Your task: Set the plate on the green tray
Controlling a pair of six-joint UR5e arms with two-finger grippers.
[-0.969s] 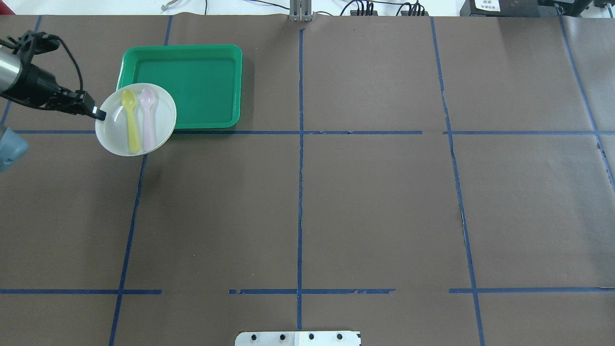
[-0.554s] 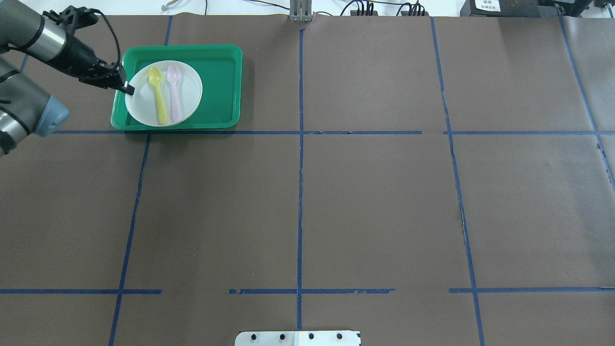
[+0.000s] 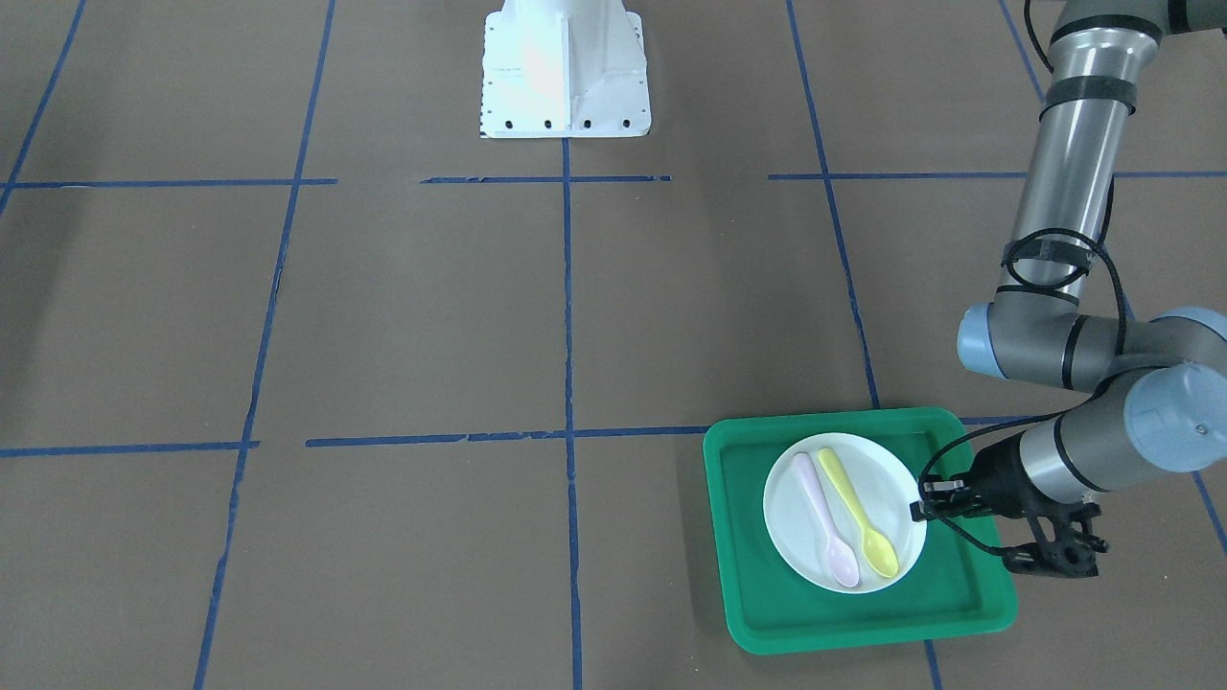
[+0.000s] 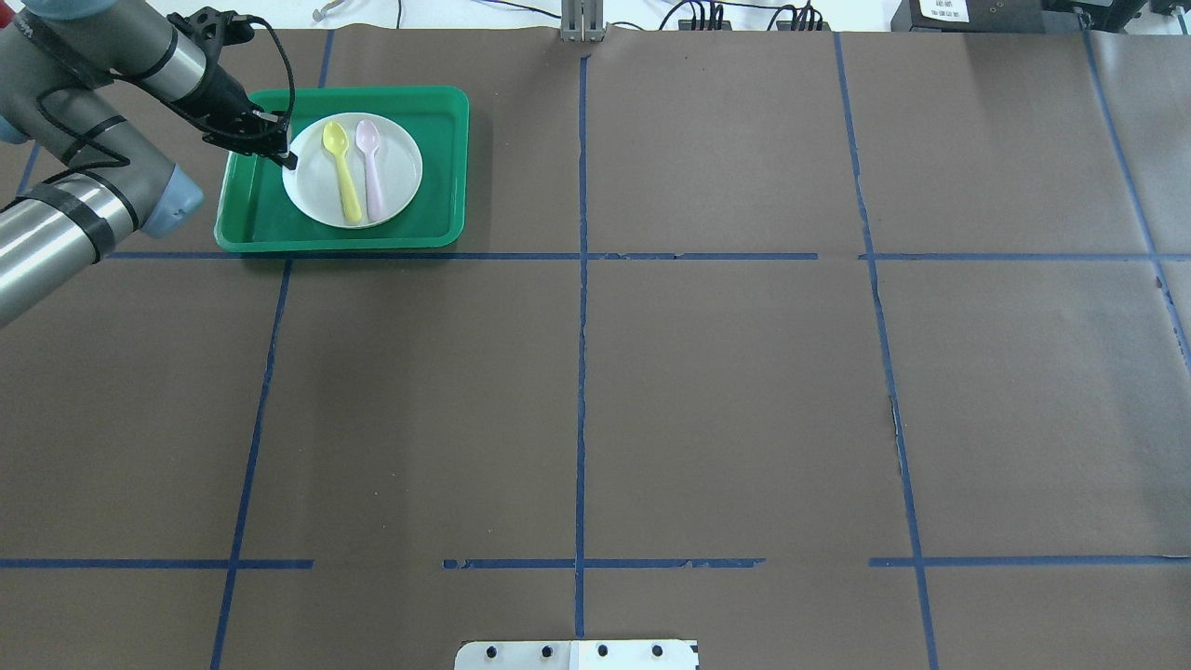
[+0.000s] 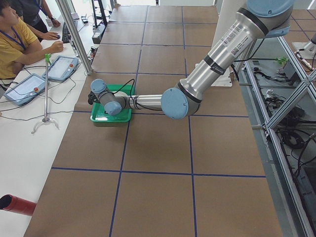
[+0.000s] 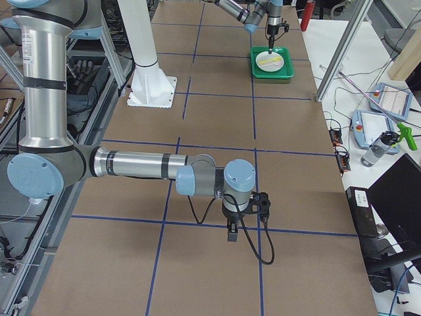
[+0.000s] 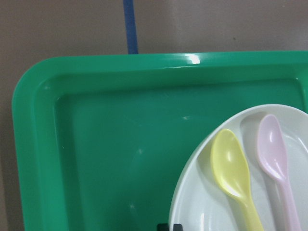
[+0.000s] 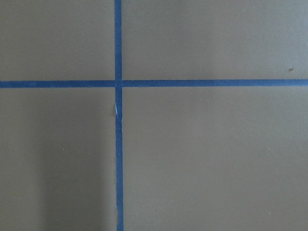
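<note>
The small white plate (image 4: 400,172) lies level inside the green tray (image 4: 437,140), toward its left-middle; I cannot tell whether it rests on the tray floor. A yellow spoon (image 4: 342,172) and a pink spoon (image 4: 372,172) lie on it. My left gripper (image 4: 288,158) is shut on the plate's left rim. The front-facing view shows the same grip (image 3: 918,511) on the plate (image 3: 791,517) in the tray (image 3: 743,517). The left wrist view shows the tray (image 7: 110,144) and the plate (image 7: 202,207). My right gripper (image 6: 230,234) hangs low over bare table far from the tray; I cannot tell if it is open.
Brown paper with blue tape lines covers the table. The white robot base (image 3: 564,72) stands at the near edge. An operator (image 5: 15,44) sits at a side bench with tablets beyond the tray.
My left gripper has carried the plate with both spoons from the tray's front-left corner to over the tray, then further right and lower inside it.
</note>
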